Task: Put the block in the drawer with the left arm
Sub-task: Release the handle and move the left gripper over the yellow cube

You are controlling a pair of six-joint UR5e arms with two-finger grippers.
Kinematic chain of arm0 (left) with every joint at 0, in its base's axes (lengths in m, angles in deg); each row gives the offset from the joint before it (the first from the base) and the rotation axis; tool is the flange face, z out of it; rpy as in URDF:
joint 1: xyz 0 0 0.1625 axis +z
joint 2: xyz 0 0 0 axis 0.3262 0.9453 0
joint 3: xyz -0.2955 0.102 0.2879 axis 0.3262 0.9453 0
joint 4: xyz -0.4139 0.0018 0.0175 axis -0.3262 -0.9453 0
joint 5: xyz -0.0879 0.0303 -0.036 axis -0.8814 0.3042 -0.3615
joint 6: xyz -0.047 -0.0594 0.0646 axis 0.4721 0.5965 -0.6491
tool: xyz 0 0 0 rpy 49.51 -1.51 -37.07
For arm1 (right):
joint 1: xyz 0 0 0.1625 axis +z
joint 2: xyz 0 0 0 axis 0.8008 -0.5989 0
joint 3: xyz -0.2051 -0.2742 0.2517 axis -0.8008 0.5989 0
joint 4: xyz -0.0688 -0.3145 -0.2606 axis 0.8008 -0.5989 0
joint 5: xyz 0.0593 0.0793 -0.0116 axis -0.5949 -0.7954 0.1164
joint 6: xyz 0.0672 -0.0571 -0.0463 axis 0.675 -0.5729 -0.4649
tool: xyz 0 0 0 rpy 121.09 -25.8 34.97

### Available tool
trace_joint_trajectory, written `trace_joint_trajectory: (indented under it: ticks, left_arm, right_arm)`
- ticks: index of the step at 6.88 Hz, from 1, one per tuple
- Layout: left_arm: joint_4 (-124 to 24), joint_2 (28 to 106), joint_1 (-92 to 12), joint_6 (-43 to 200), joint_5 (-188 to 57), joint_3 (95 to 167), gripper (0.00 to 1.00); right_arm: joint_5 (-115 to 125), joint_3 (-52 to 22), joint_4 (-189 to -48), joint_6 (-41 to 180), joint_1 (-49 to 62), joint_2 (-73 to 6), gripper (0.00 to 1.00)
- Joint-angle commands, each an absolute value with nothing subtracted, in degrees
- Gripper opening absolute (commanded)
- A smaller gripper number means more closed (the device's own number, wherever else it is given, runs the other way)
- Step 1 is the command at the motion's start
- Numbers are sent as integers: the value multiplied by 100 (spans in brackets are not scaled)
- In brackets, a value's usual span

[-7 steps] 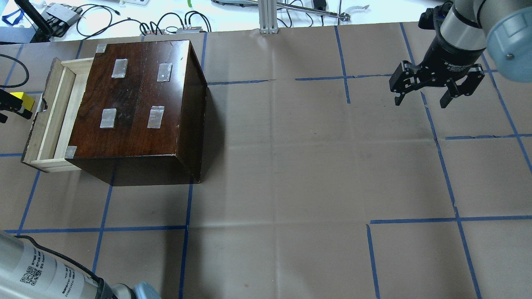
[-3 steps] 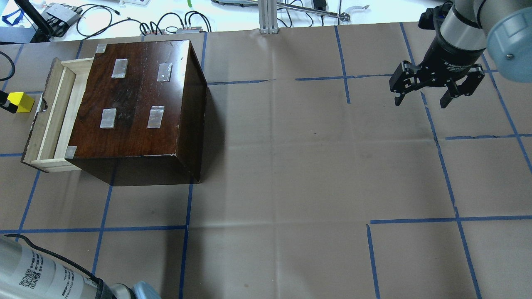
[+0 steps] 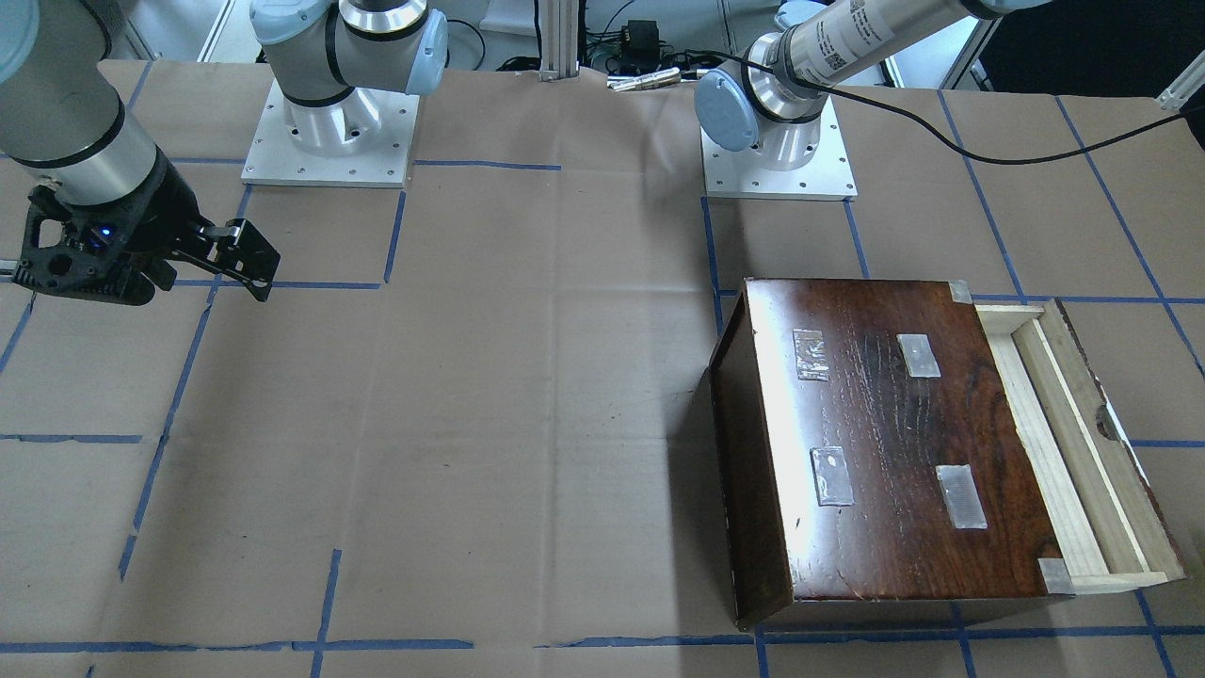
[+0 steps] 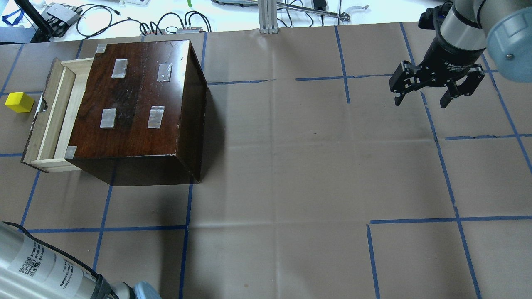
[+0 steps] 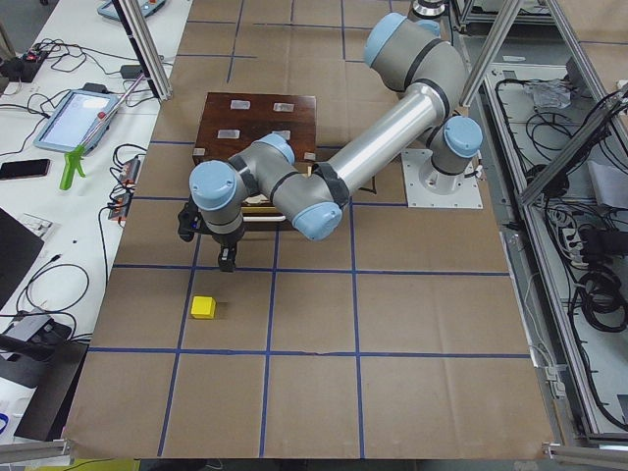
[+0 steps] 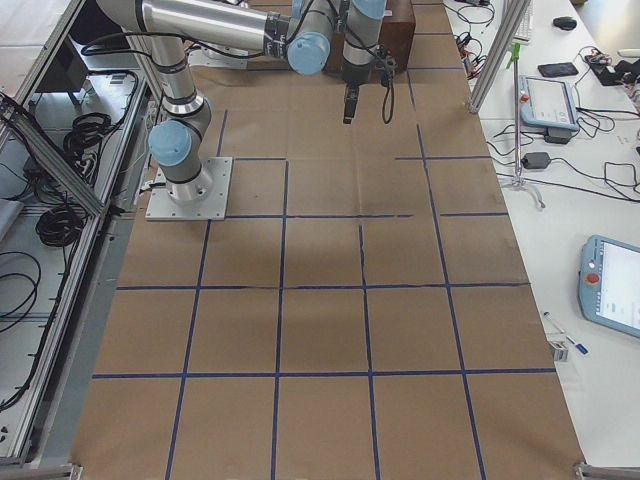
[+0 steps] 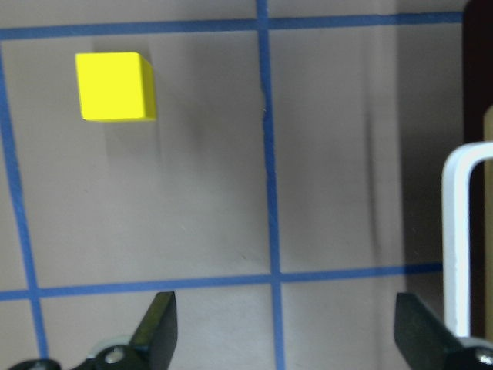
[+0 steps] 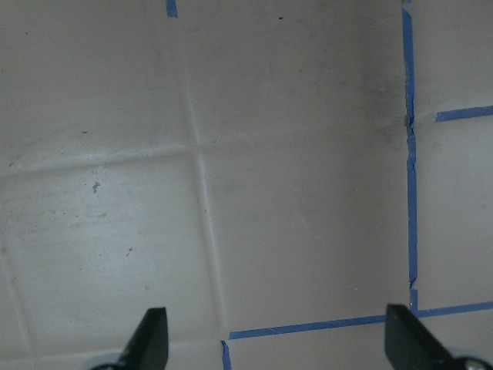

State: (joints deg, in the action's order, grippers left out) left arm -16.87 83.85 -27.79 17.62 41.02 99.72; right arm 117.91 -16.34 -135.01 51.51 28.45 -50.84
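Observation:
The yellow block [image 4: 18, 102] sits on the table paper, just left of the open drawer's [image 4: 50, 116] dark front; it also shows in the exterior left view [image 5: 204, 307]. The drawer of pale wood is pulled out of the dark-brown box [image 4: 137, 99] and holds nothing that I can see. My left gripper [image 7: 285, 339] is open and empty above the paper. The block [image 7: 115, 86] lies ahead of its fingertips, apart from them. This gripper is outside the overhead view. My right gripper [image 4: 422, 99] is open and empty above the far right of the table.
The drawer's pale pull [image 7: 462, 231] shows at the right edge of the left wrist view. Blue tape lines cross the brown paper. Cables and devices [image 4: 62, 16] lie beyond the table's far edge. The left arm's cabled forearm [image 4: 45, 270] fills the overhead view's lower left corner.
My left gripper was near the block at the overhead view's left edge; it has risen and drawn back left out of that view. The block stays on the paper. The right arm is still.

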Motion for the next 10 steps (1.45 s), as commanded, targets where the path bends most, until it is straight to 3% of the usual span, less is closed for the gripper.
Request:
trace_joint_trajectory:
  ticks: [1,3,5,9,10]
  left_arm:
    - [-1785,9301,-2781,1747,4210,8700,99]
    - [-2084,10189,-2781,1633,4210,7460,99]
    - [-2217,10858,-2824,1632,4201,6710,99]
    - [-2208,11510,-2904,1641,4236,6646,98]
    - [-2208,11537,-2904,1641,4236,6646,92]
  right_arm:
    - [11791,-1626,-13501,5159,2844,-5087,100]
    - [11791,-1635,-13501,5150,2844,-5078,100]
    - [11791,-1635,-13501,5150,2844,-5087,100]
    - [11791,-1635,-13501,5150,2844,-5087,100]
    - [11791,-1635,-13501,5150,2844,-5087,100]
